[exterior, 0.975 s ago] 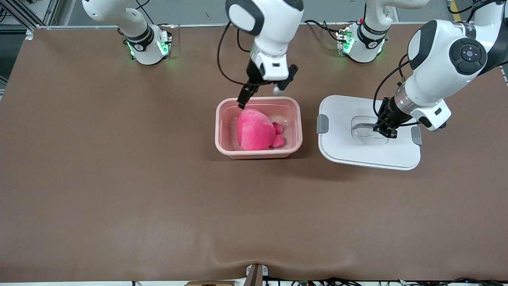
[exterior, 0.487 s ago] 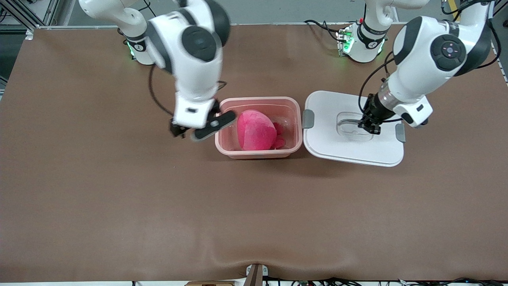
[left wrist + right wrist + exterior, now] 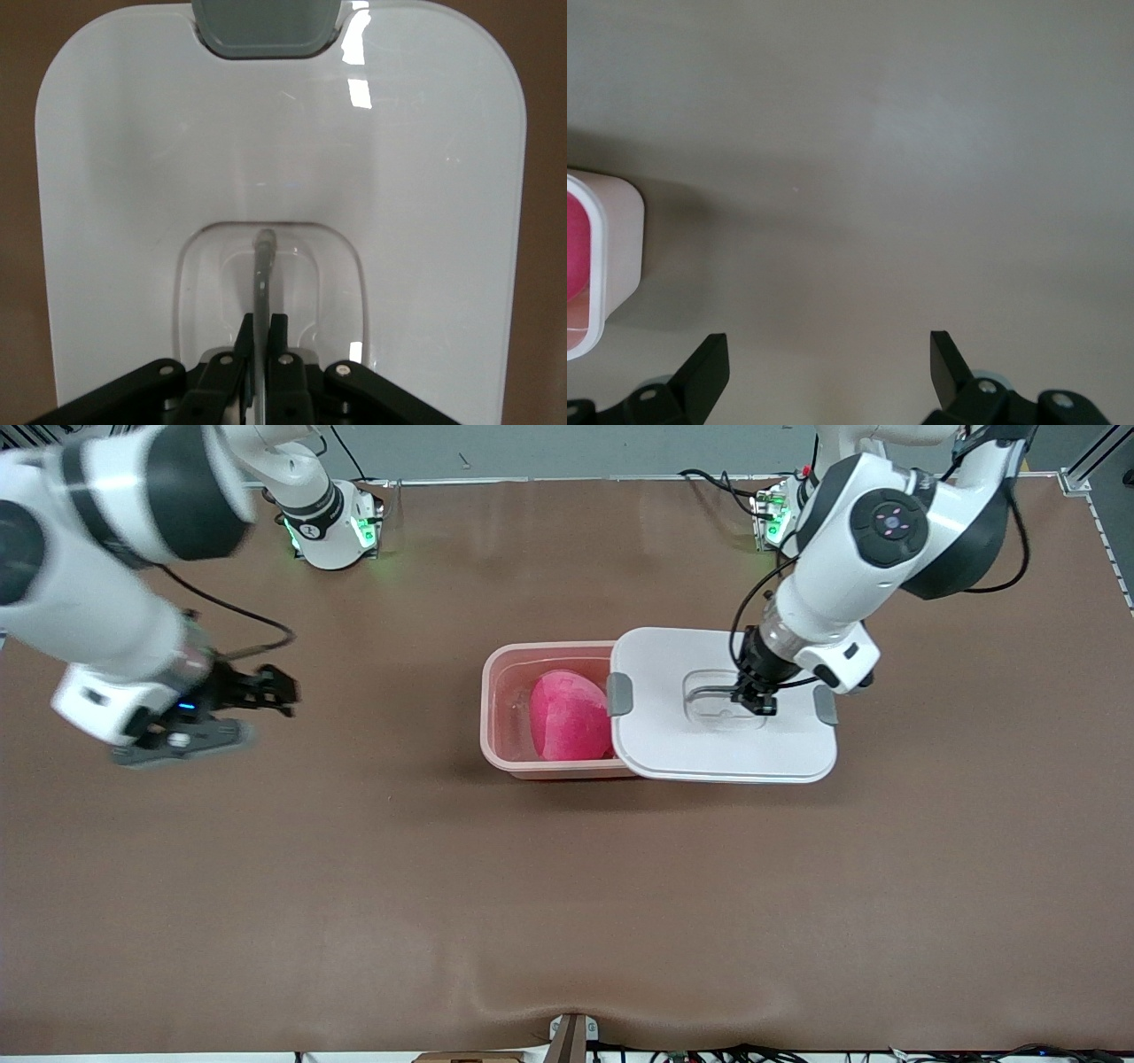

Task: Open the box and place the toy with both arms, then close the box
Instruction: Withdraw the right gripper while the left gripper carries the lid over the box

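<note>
Overhead, the left gripper (image 3: 760, 701) pinches its jaws tight on the grey handle (image 3: 262, 266) recessed in the white lid (image 3: 709, 744), holding the lid partly over the pink box (image 3: 505, 691). Inside the box lies the toy (image 3: 567, 717), half covered. Well apart, the right gripper (image 3: 824, 359) hangs over bare table (image 3: 354, 886) toward the right arm's end, jaws spread wide.

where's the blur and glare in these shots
Front view: the right arm and right gripper are motion-smeared over bare table; the left gripper and box are crisp. Left wrist view: bright glare patches on the white lid. Right wrist view: soft, with a shadow beside the box.
</note>
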